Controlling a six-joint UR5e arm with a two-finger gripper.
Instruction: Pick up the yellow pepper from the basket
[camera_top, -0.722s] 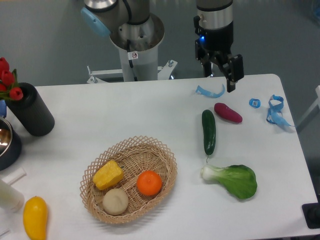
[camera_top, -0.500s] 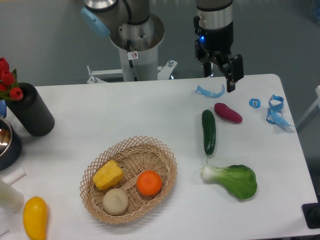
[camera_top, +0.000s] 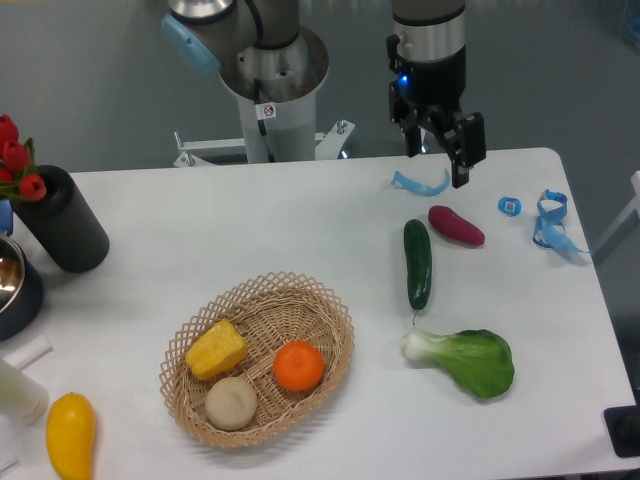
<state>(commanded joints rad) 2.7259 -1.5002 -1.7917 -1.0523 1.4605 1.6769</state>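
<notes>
Black two-finger gripper (camera_top: 441, 158): above the table's far right edge, fingers spread, holding nothing.
Blocky bright yellow pepper (camera_top: 216, 349): left side of the oval tan wicker basket (camera_top: 330, 300), beside an orange ball (camera_top: 299, 366) and beige ball (camera_top: 231, 403).

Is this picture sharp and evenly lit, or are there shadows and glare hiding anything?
The single fixed camera view is sharp and softly, evenly lit; the table shows only faint shadows. The yellow pepper and the basket weave read clearly. The one bright reflection is inside the metal bowl, cut off at the left edge. The dark gripper stands out against the grey floor.
</notes>
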